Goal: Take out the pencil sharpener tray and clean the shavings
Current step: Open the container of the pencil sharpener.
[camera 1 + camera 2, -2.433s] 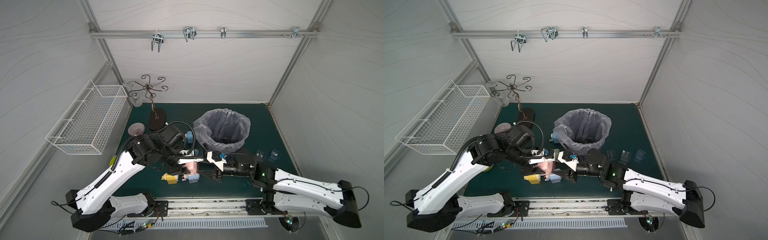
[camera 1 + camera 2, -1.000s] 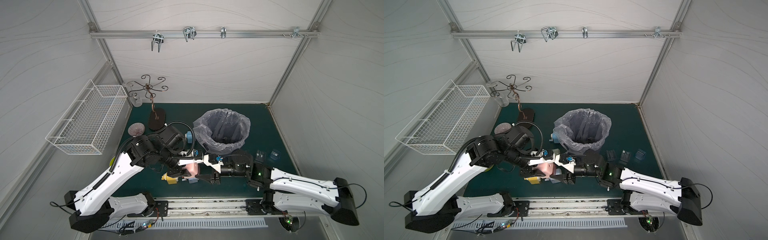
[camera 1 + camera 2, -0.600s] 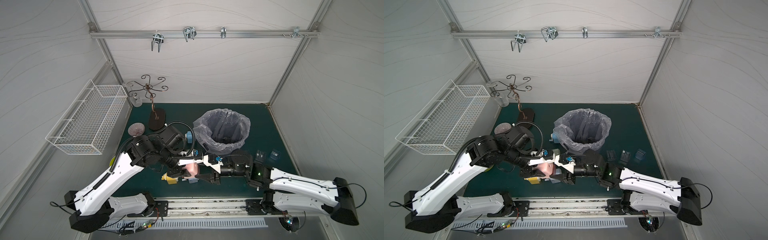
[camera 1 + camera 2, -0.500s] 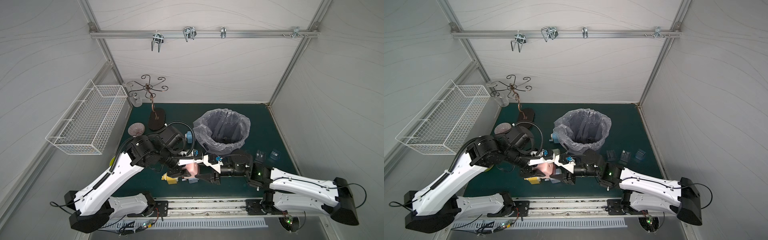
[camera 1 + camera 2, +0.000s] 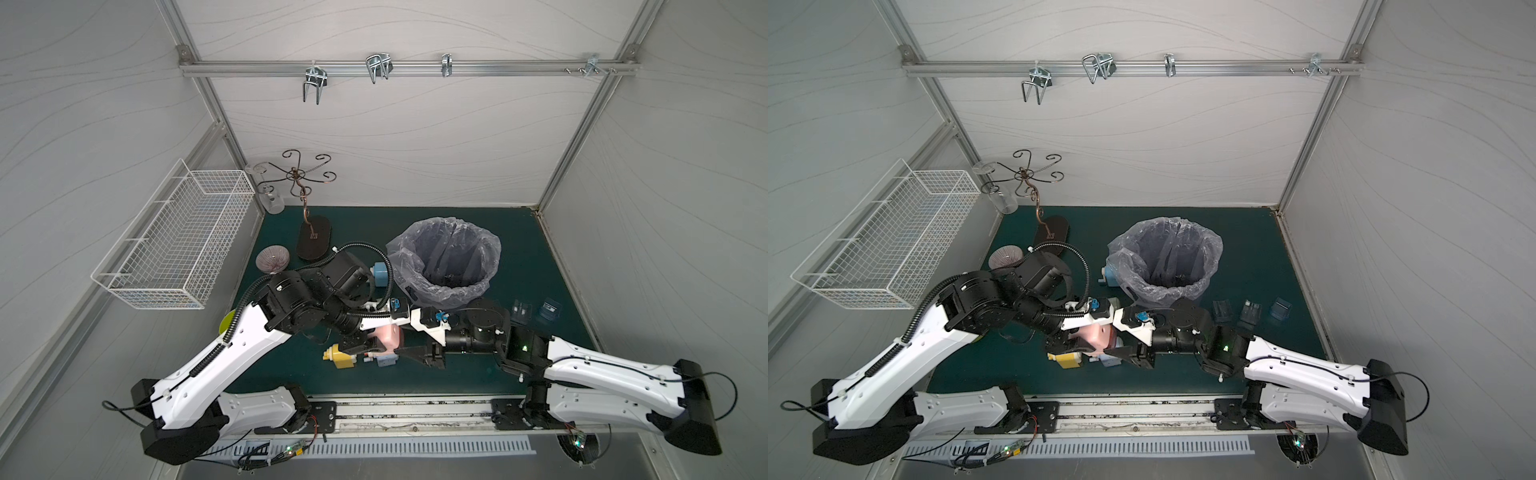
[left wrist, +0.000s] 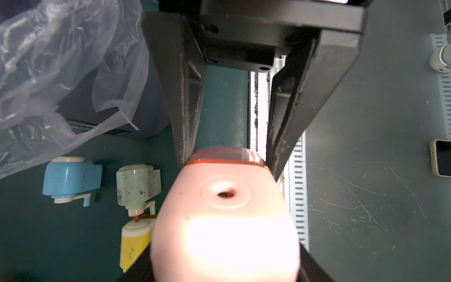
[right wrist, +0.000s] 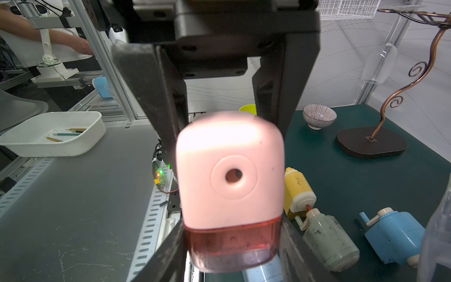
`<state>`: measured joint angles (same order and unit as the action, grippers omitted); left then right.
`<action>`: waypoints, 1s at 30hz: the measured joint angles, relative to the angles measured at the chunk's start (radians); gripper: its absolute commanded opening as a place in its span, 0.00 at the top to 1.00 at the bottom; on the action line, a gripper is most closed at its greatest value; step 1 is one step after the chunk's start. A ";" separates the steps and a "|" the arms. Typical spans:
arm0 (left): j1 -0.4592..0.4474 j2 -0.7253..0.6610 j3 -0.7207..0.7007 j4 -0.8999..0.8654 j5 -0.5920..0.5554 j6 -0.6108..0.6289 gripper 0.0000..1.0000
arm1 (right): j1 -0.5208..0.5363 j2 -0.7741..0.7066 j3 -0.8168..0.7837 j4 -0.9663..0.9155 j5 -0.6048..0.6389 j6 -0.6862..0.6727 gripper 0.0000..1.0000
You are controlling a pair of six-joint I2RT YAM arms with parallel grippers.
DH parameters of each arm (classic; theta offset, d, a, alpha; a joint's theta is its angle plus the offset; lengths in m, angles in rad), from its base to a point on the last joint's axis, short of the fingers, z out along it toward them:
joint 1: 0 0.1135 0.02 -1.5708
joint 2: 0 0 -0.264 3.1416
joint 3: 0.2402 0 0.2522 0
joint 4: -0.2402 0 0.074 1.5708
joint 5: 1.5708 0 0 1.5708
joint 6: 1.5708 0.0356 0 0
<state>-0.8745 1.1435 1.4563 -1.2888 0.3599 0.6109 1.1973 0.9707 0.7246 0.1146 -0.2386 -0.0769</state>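
A pink pencil sharpener hangs above the green mat between both arms. My left gripper is shut on its pink body, with its fingers on either side. The sharpener's red see-through tray still sits in the sharpener's end. My right gripper is shut on that tray, one finger pressed against each side wall. A few dark flecks of shavings show through the tray wall.
A lined bin stands just behind the grippers. Yellow, pale green and blue sharpeners lie on the mat nearby. Clear trays lie at the right, with a bowl and a hook stand at the back left.
My right gripper has come in leftward to the pink sharpener and narrowed its jaws onto the red tray. The left gripper kept holding the sharpener still.
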 measured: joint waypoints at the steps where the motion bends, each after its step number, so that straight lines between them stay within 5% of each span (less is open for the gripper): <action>1: 0.000 0.000 -0.001 0.003 0.000 -0.001 1.00 | -0.001 -0.003 0.000 -0.004 0.000 0.001 1.00; 30: -0.021 0.030 -0.019 0.008 -0.009 -0.012 1.00 | -0.006 -0.054 -0.005 -0.107 0.023 0.028 1.00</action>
<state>-0.8959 1.1736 1.4372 -1.2804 0.3508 0.5991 1.1915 0.9169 0.7193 0.0074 -0.2157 -0.0486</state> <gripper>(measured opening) 0.577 0.558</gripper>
